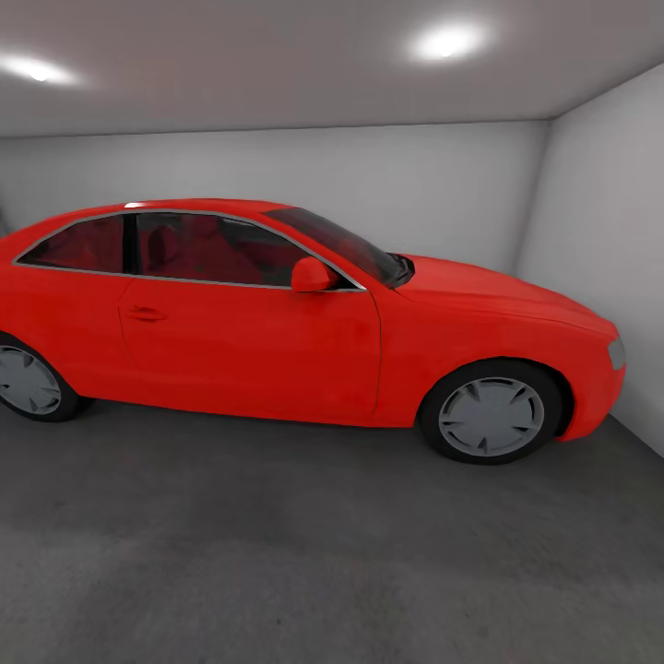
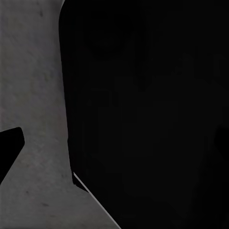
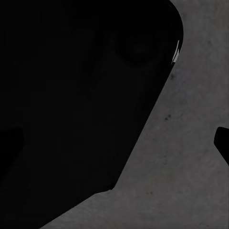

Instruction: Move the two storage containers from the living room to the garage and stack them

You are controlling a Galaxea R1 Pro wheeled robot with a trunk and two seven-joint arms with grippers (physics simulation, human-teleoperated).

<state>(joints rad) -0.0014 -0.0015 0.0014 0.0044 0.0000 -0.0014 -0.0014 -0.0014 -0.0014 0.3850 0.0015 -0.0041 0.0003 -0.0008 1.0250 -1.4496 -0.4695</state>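
I am in the garage, and the two storage containers are out of view. The dark grey concrete floor (image 1: 304, 553) stretches ahead of me in the head view. In the left wrist view, my left gripper (image 2: 114, 148) hangs over the floor (image 2: 33, 95); one black fingertip (image 2: 9, 150) sits at the frame edge and nothing is between the fingers. My right gripper (image 3: 114, 143) is likewise above the concrete (image 3: 191, 157), with one fingertip (image 3: 222, 143) at the far edge and nothing held.
A red coupe car (image 1: 277, 323) stands side-on across the room, its nose close to the right wall (image 1: 609, 231). White-grey walls close the back. A large dark part of my own body (image 2: 152, 114) blocks much of both wrist views.
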